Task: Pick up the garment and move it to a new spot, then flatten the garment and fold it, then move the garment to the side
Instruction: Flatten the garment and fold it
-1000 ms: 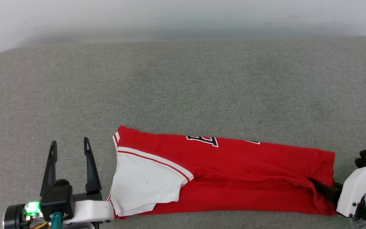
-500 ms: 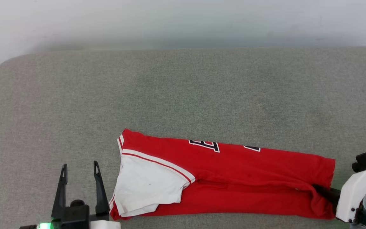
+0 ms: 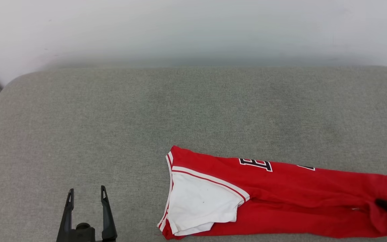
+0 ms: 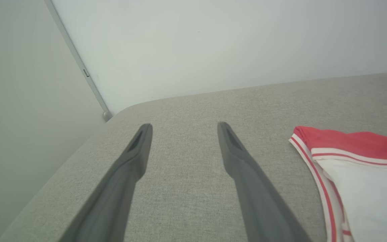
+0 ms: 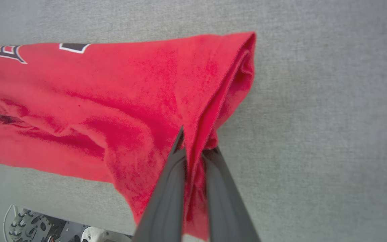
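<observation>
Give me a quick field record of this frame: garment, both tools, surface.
garment: red, folded into a long strip, lying flat toward the robot's right
white sleeve: on top, at the strip's left end
print: black, white-outlined, partly showing at the far edge
left tool: open, empty, over bare surface, apart from the garment
right tool: shut on the garment's right-end edge
surface: grey fabric pad, pale wall behind
</observation>
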